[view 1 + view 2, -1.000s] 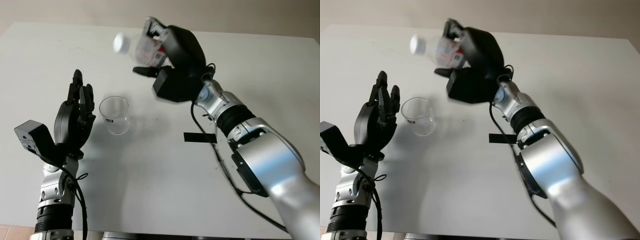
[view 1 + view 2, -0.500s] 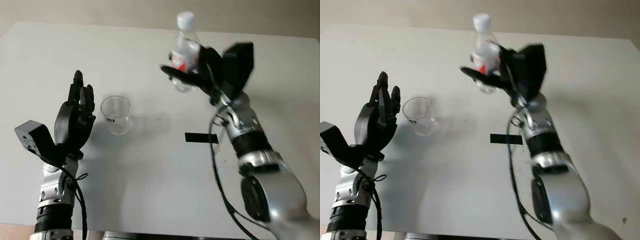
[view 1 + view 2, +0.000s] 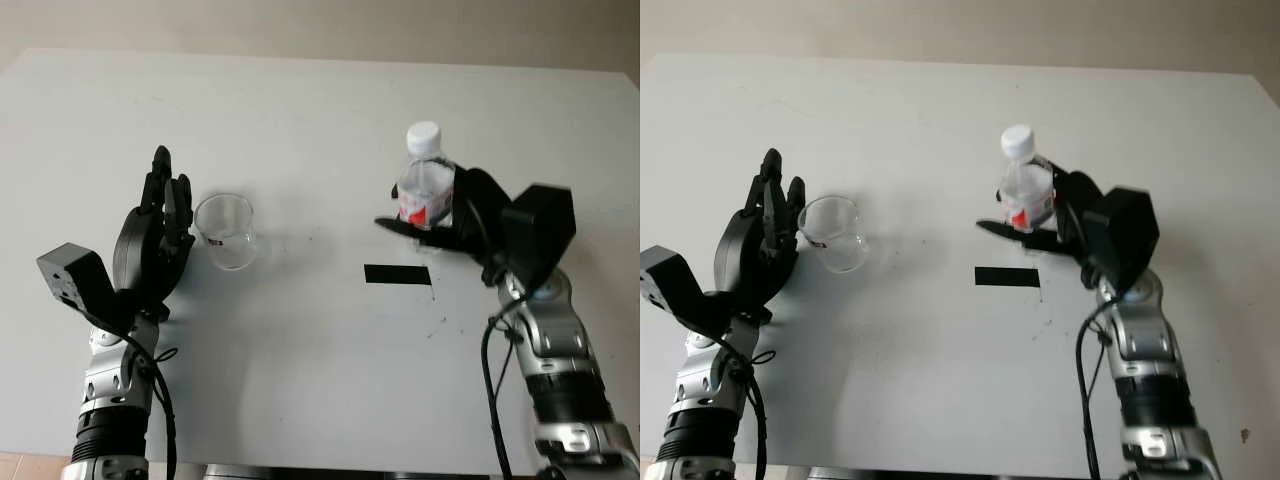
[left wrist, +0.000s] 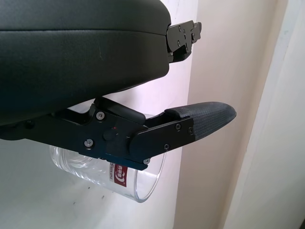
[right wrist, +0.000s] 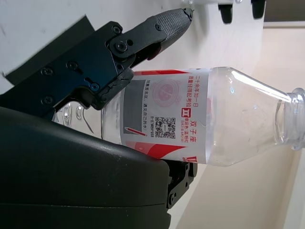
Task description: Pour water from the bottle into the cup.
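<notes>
Right robot hand point(image 3: 455, 215) had its fingers point(image 5: 143, 33) wrapped round the labelled middle of the bottle point(image 3: 424, 185), holding it upright over the right half of the table point(image 3: 320, 100), just beyond a strip of black tape point(image 3: 397, 273). Whether the bottle's base touched the table or hung a little above it, I could not tell. Its white cap point(image 3: 423, 135) appeared to be on, though the wrist view cut off at the neck, so I would not swear to it. Upright as it was, nothing could spill, which I judged to be the point of holding it so.

Well apart to the left stood the cup point(image 3: 226, 230), clear, upright, with a small label point(image 4: 120, 173) on its wall. The left robot hand point(image 3: 155, 240) was raised just beside it, holding nothing, palm towards the glass, seemingly placed to steady the cup, though not gripping it.

I could not make out any water in the cup, so how far the pouring had got was not something I could judge
</notes>
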`<action>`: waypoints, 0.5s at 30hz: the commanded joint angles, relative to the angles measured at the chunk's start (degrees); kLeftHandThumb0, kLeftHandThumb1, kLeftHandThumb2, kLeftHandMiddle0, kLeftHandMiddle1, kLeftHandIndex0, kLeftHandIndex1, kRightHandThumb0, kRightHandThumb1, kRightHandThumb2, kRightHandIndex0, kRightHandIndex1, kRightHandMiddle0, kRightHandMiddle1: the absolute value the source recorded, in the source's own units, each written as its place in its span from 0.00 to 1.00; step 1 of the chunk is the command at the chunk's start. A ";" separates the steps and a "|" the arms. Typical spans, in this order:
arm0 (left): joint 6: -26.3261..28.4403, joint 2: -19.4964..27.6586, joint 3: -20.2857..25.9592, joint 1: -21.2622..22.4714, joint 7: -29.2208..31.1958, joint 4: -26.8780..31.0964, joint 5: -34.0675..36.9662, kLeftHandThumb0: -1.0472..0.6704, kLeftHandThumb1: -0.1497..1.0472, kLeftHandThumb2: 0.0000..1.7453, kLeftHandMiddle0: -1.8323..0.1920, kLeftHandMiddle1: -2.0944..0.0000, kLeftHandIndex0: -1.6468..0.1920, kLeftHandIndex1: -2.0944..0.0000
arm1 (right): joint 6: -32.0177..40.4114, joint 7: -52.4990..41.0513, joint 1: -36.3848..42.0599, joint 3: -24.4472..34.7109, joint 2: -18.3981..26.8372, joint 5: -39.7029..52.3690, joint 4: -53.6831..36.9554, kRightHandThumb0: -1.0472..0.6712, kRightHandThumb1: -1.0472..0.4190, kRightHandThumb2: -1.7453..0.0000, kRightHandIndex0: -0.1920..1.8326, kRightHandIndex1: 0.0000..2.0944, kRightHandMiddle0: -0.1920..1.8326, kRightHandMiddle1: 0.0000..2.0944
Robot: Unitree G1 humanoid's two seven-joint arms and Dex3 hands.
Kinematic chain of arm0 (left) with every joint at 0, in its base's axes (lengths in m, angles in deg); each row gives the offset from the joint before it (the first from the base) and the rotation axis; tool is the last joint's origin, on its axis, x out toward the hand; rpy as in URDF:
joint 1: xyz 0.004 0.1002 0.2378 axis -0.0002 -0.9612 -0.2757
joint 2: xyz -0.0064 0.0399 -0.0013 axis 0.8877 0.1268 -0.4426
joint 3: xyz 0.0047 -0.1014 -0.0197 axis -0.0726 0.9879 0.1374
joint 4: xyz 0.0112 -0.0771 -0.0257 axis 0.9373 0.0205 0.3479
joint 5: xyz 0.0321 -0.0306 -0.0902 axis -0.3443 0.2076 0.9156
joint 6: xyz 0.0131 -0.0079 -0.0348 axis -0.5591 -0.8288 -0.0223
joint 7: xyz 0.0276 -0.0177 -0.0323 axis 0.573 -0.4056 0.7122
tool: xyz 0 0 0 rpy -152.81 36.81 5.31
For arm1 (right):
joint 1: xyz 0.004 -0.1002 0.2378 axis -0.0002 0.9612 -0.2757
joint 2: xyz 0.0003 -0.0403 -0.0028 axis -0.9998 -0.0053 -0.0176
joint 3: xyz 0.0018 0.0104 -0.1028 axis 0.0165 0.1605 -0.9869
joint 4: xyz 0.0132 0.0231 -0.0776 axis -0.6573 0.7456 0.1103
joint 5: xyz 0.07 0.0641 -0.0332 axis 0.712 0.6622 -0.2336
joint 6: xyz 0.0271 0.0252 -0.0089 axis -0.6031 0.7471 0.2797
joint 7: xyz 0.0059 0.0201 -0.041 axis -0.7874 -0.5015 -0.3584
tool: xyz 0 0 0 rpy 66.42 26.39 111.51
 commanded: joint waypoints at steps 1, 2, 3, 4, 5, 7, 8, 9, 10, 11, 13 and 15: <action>-0.56 0.36 0.11 0.80 0.15 0.14 -0.17 0.16 1.00 0.40 1.00 1.00 1.00 1.00 | 0.51 0.25 1.07 0.05 -1.00 0.99 -2.53 0.44 0.00 0.87 0.60 1.00 0.43 1.00; -0.43 0.34 0.17 0.77 0.13 0.22 -0.05 0.16 1.00 0.40 1.00 1.00 1.00 1.00 | 0.59 0.25 1.71 0.05 -1.65 1.58 -2.75 0.45 0.00 0.88 0.59 1.00 0.44 1.00; -0.34 0.32 0.22 0.75 0.10 0.27 0.04 0.16 1.00 0.40 1.00 1.00 1.00 1.00 | 0.65 0.27 2.16 0.05 -2.09 1.99 -2.89 0.44 0.00 0.87 0.58 1.00 0.44 1.00; -0.39 0.35 0.23 0.73 0.13 0.26 0.03 0.16 1.00 0.40 1.00 1.00 1.00 1.00 | 0.96 0.32 2.53 0.06 -2.52 2.37 -2.99 0.44 0.00 0.87 0.58 1.00 0.45 1.00; -0.44 0.42 0.25 0.67 0.20 0.24 0.02 0.16 1.00 0.40 1.00 1.00 1.00 1.00 | 1.61 0.40 2.86 0.02 -3.05 2.78 -3.00 0.44 0.00 0.86 0.58 1.00 0.45 1.00; -0.39 0.54 0.31 0.58 0.24 0.31 0.04 0.16 1.00 0.40 1.00 1.00 1.00 1.00 | 2.30 0.37 3.22 -0.08 -3.79 3.37 -2.78 0.44 0.00 0.86 0.58 1.00 0.46 1.00; -0.45 0.62 0.36 0.55 0.28 0.29 0.04 0.16 1.00 0.40 1.00 1.00 1.00 1.00 | 2.14 0.51 3.39 -0.25 -4.20 3.39 -2.43 0.44 0.00 0.86 0.58 1.00 0.46 1.00; -0.57 0.64 0.42 0.56 0.24 0.21 0.02 0.16 1.00 0.40 1.00 1.00 1.00 1.00 | 1.75 0.49 3.46 -0.34 -4.60 3.54 -1.93 0.44 0.00 0.85 0.58 1.00 0.46 1.00; -0.79 0.72 0.48 0.62 0.33 -0.01 -0.01 0.16 1.00 0.40 1.00 1.00 1.00 1.00 | 1.36 0.50 3.52 -0.44 -5.02 3.66 -1.41 0.43 0.00 0.85 0.58 1.00 0.46 1.00; -0.95 0.78 0.51 0.66 0.40 -0.18 -0.02 0.16 1.00 0.40 1.00 1.00 1.00 1.00 | 1.09 0.49 3.54 -0.49 -5.30 3.73 -1.04 0.43 0.00 0.85 0.58 1.00 0.46 1.00; -0.56 0.79 0.64 0.66 0.43 -0.13 0.31 0.16 1.00 0.40 1.00 1.00 1.00 1.00 | 0.69 0.84 3.49 -0.70 -5.83 3.48 -0.39 0.43 0.00 0.84 0.58 1.00 0.46 1.00; -0.45 0.97 0.68 0.71 0.53 -0.23 0.30 0.16 1.00 0.40 1.00 1.00 1.00 1.00 | 0.47 1.55 3.32 -0.74 -6.66 3.40 0.47 0.42 0.00 0.84 0.58 1.00 0.45 1.00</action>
